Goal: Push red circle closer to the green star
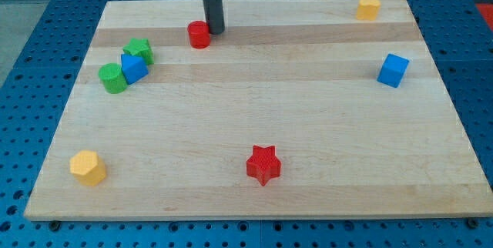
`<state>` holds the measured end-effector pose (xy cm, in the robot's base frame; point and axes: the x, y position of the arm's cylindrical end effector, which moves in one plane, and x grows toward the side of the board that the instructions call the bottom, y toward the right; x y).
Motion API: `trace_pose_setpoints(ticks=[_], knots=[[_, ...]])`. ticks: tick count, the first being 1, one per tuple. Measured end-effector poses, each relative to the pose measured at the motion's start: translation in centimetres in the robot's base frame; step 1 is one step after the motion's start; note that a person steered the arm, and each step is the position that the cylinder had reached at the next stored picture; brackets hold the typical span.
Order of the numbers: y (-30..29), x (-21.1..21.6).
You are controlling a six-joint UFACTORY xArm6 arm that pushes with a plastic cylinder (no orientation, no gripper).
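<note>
1. You had my tip at the upper middle of the frame, touching or just beside the right edge of the red circle. There was no pincer on this rig to be open or closed: the arm ended in a plain dark rod.
2. The red circle sat near the top edge of the wooden surface, apart from the green star, which lay to its lower left.
3. The green star was touching the blue block, and a green cylinder was pressed to that block's lower left, so the cluster was tight.
4. To do this push well, you needed the tip slightly above the circle's centre line on its right side, so the shove ran leftward and a little downward in the frame.
5. A round block tends to slip off a rod; small corrections would have kept it centred.
6. I judged you should have stopped short of the star, or the cluster would have scattered.
7. The red star, the yellow blocks and the far blue cube were well clear.
</note>
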<state>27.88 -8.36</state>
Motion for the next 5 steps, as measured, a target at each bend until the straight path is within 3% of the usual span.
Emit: trace_pose_setpoints(ticks=[5], knots=[[-5.9,4.0]])
